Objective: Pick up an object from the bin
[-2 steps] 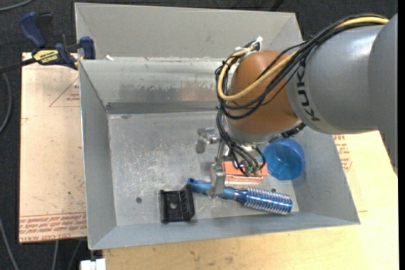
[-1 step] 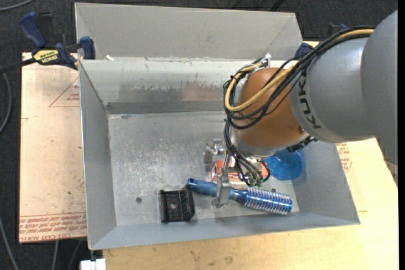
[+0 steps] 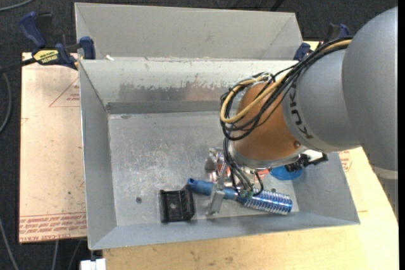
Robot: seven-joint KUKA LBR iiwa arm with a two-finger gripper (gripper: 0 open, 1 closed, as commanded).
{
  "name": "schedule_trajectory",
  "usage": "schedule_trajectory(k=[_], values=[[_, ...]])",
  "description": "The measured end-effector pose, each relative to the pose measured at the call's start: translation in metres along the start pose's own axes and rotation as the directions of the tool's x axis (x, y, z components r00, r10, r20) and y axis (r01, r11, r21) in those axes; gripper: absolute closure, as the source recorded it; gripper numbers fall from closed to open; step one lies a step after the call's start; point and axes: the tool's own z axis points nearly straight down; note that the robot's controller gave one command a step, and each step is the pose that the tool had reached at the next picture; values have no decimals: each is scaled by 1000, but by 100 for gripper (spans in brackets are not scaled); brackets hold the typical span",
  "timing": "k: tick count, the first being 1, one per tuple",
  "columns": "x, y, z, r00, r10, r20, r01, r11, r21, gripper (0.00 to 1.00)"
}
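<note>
My gripper (image 3: 214, 184) is low in the bin's front middle, under the orange wrist cover. Its fingers stand open, one fingertip (image 3: 212, 206) toward the front wall and the other toward the back. Between them lies the blue handle of a brush (image 3: 201, 187), whose blue-and-white bristled head (image 3: 269, 202) points right along the front wall. The fingers are on either side of the handle and are not closed on it. A black rectangular block (image 3: 176, 205) lies flat just left of the gripper, near the front wall.
A flat blue disc (image 3: 286, 172) lies partly under the arm at the right. The big grey arm and its cables cover the bin's right side. The left and back floor of the bin is bare metal.
</note>
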Motion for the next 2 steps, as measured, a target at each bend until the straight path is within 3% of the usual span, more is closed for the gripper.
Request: schedule_trajectory(k=[1, 2], values=[[3, 0, 5, 1000, 4, -3, -4, 1000, 0, 0], [-10, -14, -20, 1000, 21, -3, -21, 1000, 2, 0]])
